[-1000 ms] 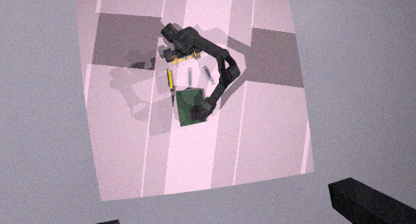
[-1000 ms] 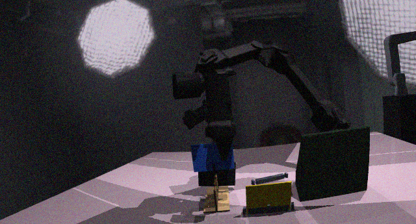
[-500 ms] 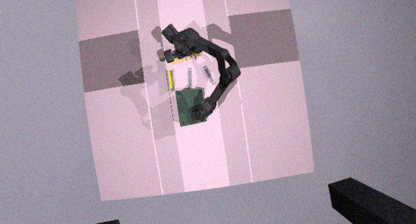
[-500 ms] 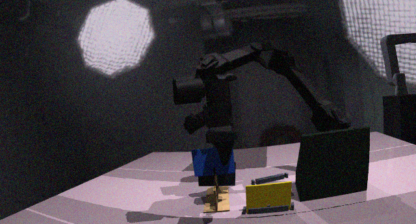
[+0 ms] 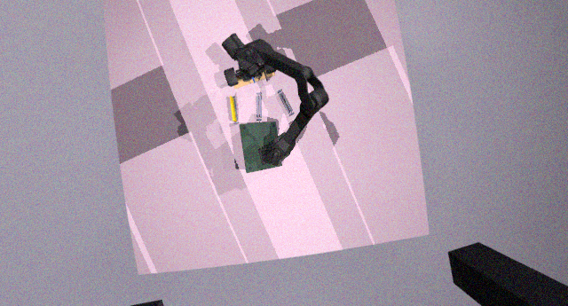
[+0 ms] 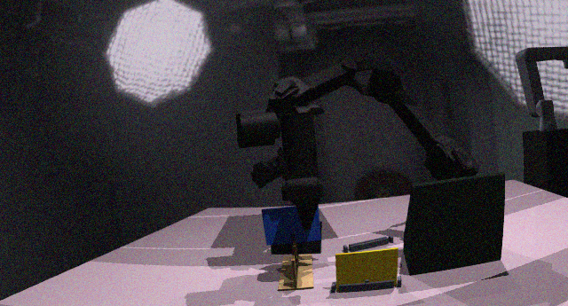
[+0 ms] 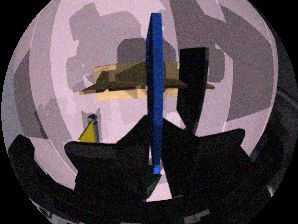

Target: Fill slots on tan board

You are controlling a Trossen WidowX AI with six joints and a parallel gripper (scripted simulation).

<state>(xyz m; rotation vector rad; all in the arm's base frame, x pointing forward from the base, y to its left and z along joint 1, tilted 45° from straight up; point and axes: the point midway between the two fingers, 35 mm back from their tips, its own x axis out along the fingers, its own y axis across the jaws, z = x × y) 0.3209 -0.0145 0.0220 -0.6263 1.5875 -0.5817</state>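
Gripper (image 6: 307, 226) (image 7: 150, 119) w/ 1 blue bd (image 6: 284, 226) (image 7: 156, 75) clamped, prob. above 1 tan bd (image 6: 295, 270) (image 7: 125, 80).

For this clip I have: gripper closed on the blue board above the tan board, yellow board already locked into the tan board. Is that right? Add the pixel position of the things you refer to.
Not quite: the yellow board (image 5: 233, 109) (image 6: 366, 267) (image 7: 87, 133) stands in its holder, as the exterior view shows. The gripper is indeed closed on the blue board (image 6: 284, 225) (image 7: 156, 80) above the tan board (image 6: 295, 270).
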